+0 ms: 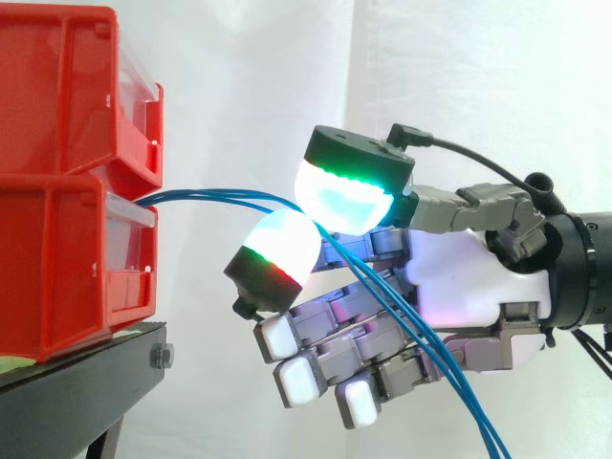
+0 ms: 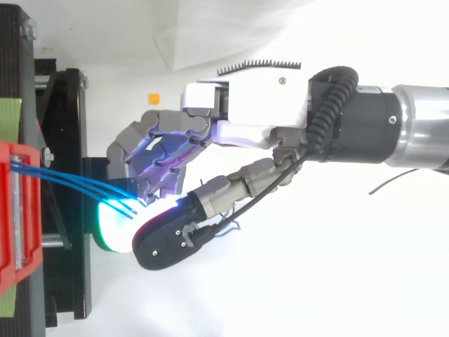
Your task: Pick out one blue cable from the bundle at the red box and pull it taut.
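Note:
Three thin blue cables [image 1: 220,197] leave the slot of the lower red bin [image 1: 57,277] and arc to the right. They run between two thick glowing pads [image 1: 349,196] of my hand [image 1: 459,277], then slope down across the palm to the bottom edge. The upper pad glows cyan and green; the lower pad [image 1: 277,249] glows white with a red and green rim. The two pads are pressed together on the strands. How many strands lie between them I cannot tell. In the top view the cables [image 2: 70,181] end under the hand [image 2: 259,105]. The other fingers curl below.
A second red bin [image 1: 57,96] is stacked on the lower one. Both stand on a black stand [image 1: 86,382] at the left, with a bolt at its corner. A white curtain hangs behind. The arm comes in from the right.

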